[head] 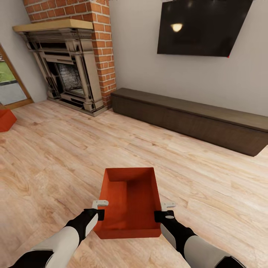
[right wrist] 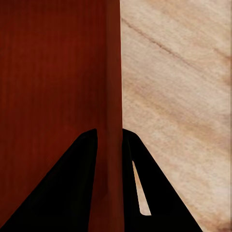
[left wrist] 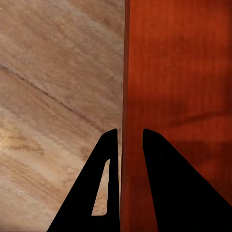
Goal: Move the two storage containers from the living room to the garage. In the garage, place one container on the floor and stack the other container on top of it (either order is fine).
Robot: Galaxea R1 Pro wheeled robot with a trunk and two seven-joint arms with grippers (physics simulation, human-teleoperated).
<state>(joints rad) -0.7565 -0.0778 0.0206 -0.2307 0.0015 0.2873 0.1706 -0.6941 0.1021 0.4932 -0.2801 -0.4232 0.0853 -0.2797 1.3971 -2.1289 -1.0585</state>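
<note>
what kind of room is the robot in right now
Most likely a living room: a brick fireplace in the corner, a dark TV on the wall above a long low bench, and light wood plank flooring.

- Second storage container (head: 5, 120) — cut off by the head view's left edge.
- Wall TV (head: 203, 26) and brick fireplace (head: 70, 56) — tops cropped.
- Glass door (head: 9, 80) — partly out of frame.

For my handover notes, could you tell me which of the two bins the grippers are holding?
The bin directly ahead, gripped on both side walls by the left gripper and right gripper. The other bin sits far left.
</note>
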